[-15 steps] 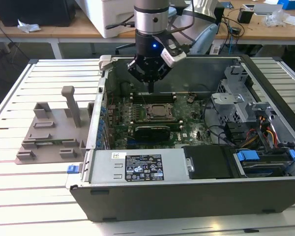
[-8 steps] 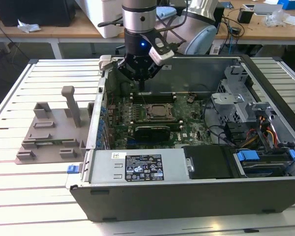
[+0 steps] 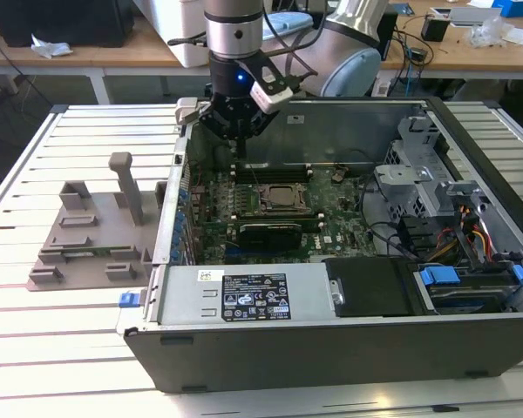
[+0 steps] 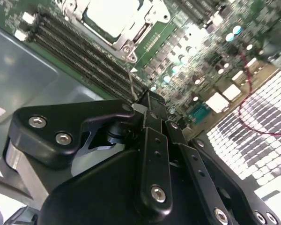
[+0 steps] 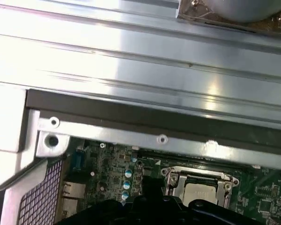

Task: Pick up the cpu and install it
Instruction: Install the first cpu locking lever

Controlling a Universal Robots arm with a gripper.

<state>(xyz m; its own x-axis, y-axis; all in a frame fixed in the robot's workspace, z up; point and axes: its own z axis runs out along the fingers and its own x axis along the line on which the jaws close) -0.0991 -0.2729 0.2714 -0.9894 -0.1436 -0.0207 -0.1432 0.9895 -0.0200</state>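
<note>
While the tool (image 3: 241,144) hangs over the open computer case (image 3: 349,348), fingers pressed together w/ nothing between, a grey plastic fixture (image 3: 91,235) lies on the slatted tabletop (image 3: 61,348) well off to the exterior view's left. Below & to the right of the tool, the silvery square cpu (image 5: 200,192) sits in the metal-framed socket (image 3: 284,199) on the green motherboard (image 3: 331,231); memory slots (image 4: 84,51) run beside it.

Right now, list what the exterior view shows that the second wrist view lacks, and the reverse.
Exterior view: the whole computer case, its power supply and a grey fixture on the slatted table. Second wrist view: the bolts on the gripper and its black links. Both: the gripper above the motherboard, the memory slots, and the socket frame around the pale cpu.
</note>
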